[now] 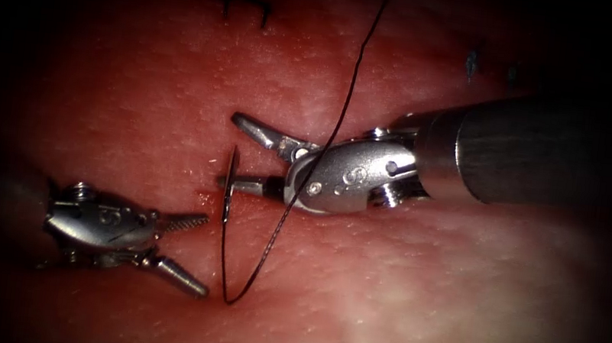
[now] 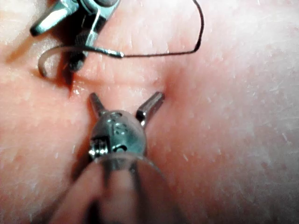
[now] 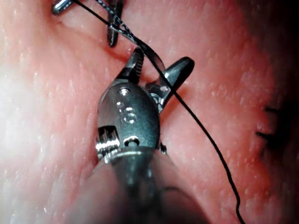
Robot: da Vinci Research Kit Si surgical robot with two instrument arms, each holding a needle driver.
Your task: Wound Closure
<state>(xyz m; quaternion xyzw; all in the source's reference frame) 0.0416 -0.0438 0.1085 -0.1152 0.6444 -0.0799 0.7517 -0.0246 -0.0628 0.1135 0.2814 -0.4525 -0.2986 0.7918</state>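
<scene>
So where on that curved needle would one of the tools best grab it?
Probably on the bare arc of the needle standing out of the tissue, away from its thread end. The left tool, open and empty, faces it from the endoscope view's left; the right tool is open beside it.

Behind everything you work over, your backdrop is the tissue (image 1: 460,304) itself: a finely pored, slightly uneven skin that runs out to every edge you can see. The light comes from the endoscope's side and is strongest on the near right part of the tissue, where the skin glares almost white. From there it fades toward the left and far edges, and the corners sink into darkness. In your left wrist view the tissue (image 2: 243,140) is strongly lit, with small glints scattered across its pores. In your right wrist view the light glares on one side of the tissue (image 3: 28,116) and falls off into deep shadow on the opposite side.
</scene>
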